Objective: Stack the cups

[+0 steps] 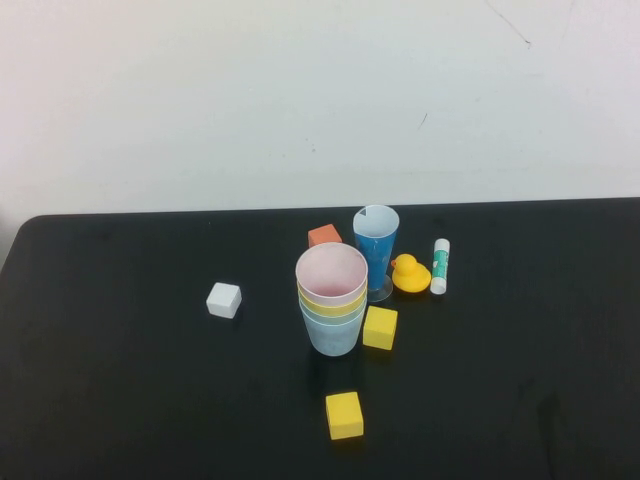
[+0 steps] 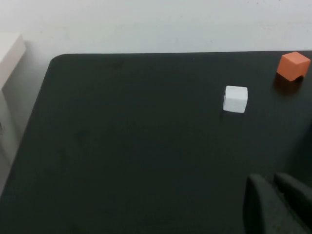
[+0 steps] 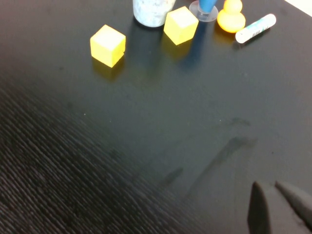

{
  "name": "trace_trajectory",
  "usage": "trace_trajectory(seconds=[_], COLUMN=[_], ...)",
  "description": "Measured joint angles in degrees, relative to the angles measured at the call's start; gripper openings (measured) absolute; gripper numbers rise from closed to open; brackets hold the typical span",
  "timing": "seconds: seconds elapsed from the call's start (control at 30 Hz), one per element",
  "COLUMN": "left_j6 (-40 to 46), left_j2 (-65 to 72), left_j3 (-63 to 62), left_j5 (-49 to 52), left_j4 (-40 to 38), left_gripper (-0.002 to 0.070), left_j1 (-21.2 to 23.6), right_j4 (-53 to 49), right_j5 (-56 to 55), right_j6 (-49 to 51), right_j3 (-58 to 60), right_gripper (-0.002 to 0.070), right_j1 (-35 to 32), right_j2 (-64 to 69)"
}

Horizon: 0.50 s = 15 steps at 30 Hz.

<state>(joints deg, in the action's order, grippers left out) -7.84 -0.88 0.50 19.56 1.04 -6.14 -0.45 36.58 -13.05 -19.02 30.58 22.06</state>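
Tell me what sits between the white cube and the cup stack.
Nothing: in the high view, bare black table separates the white cube from the cup stack.

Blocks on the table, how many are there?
4: white block left of the cups, orange block behind them, yellow block beside them, another yellow nearest. Cups might hide more.

Only dark fingertips show: the left gripper (image 2: pixel 273 195) appears as two matte black, rounded, blunt fingers, and the right gripper (image 3: pixel 272 195) as two dark grey, wedge-shaped, smooth-faced fingers, without visible markings.
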Motion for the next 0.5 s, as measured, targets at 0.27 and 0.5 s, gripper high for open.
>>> trace_trajectory(seconds=[0.27,0.5], left_j6=[0.5,0.5], left_j2=[0.0,0.0], left_j3=[0.0,0.0], left_j5=[-0.1,-0.1], left_j4=[0.0,0.0], left_gripper=[0.0001,0.0001], left_j1=[0.1,0.1], right_j4=[0.0,0.0], right_j5=[0.0,0.0], right_j6=[0.0,0.0], right_j3=[0.0,0.0], right_gripper=[0.0,0.0], right_j1=[0.0,0.0], right_j2=[0.0,0.0])
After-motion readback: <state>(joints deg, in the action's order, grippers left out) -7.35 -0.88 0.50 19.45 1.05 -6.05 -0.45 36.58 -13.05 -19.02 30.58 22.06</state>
